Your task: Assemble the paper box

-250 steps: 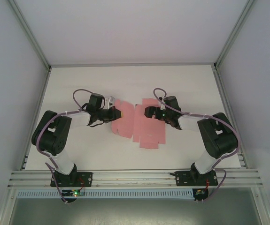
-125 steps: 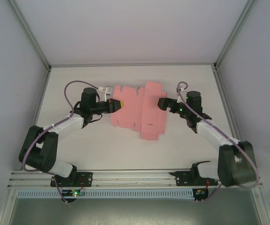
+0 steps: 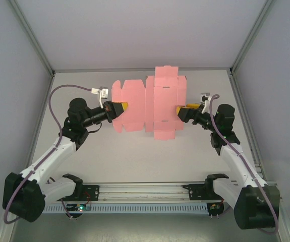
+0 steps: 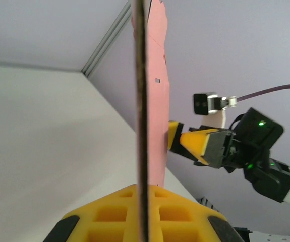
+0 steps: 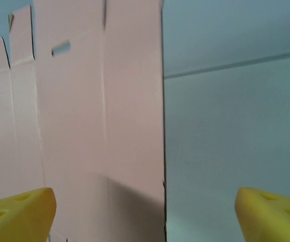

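Box point(image 3: 150, 103) is a flat pink cut-out with flaps and creases showing. It is lifted off the table point(image 3: 99, 156) between the two arms, broad face toward the top camera. Left gripper point(image 3: 118, 107) is clenched on the box's left edge. Left wrist view has the card edge-on, pinched in the yellow fingers point(image 4: 109, 217). Right gripper point(image 3: 180, 112) sits at the box's right edge, released. In right wrist view its yellow fingers point(image 5: 18, 212) stand wide apart and the box's edge runs up between them, with pink card across the left half. Can't tell if either right finger touches the card.
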Controlling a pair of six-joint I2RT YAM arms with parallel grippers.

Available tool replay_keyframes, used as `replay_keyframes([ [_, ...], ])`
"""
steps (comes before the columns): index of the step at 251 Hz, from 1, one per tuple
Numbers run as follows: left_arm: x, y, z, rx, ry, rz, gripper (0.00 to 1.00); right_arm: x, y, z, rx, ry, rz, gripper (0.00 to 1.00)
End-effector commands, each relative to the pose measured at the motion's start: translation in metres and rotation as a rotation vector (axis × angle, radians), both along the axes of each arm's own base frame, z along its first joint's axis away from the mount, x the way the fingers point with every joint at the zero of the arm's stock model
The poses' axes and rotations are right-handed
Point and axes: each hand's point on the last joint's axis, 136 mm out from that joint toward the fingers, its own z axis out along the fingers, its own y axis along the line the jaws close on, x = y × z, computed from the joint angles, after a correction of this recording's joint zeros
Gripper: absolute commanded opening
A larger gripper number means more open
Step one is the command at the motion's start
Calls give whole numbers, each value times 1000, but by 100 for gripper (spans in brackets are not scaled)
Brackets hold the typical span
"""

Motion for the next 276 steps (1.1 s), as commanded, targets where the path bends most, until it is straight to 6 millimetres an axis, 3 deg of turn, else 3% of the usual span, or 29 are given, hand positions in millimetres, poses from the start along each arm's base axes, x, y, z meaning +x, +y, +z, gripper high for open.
replay_keyframes([
  [1, -9, 4, 19, -27, -78, 26, 0, -11, 17, 27, 68, -81, 160, 84],
  [34, -15, 9, 24, -40, -108, 54, 0, -12, 21, 39, 92, -124, 209, 73],
  [69, -17, 10, 24, -59, -111, 65, 0, -12, 22, 46, 83, -160, 214, 50],
  [107, -18, 9, 22, -63, -108, 58, 0, -18, 25, 60, 74, -210, 235, 43],
  [141, -17, 11, 21, -61, -107, 75, 0, -18, 27, 67, 65, -222, 237, 13],
  [165, -18, 11, 21, -61, -107, 77, 0, -12, 27, 66, 24, -223, 199, 0],
  [193, -19, 14, 18, -52, -99, 91, 0, 7, 18, 54, -145, -204, 29, 0],
  [231, -17, 17, 11, -51, -74, 123, 0, 22, 6, 42, -518, -284, -211, 0],
  [252, -9, 22, 2, -48, -32, 173, 0, 25, 7, 49, -662, -382, -303, 0],
  [276, 2, 25, -14, -69, 32, 222, 0, 27, 14, 62, -697, -493, -351, 0],
])
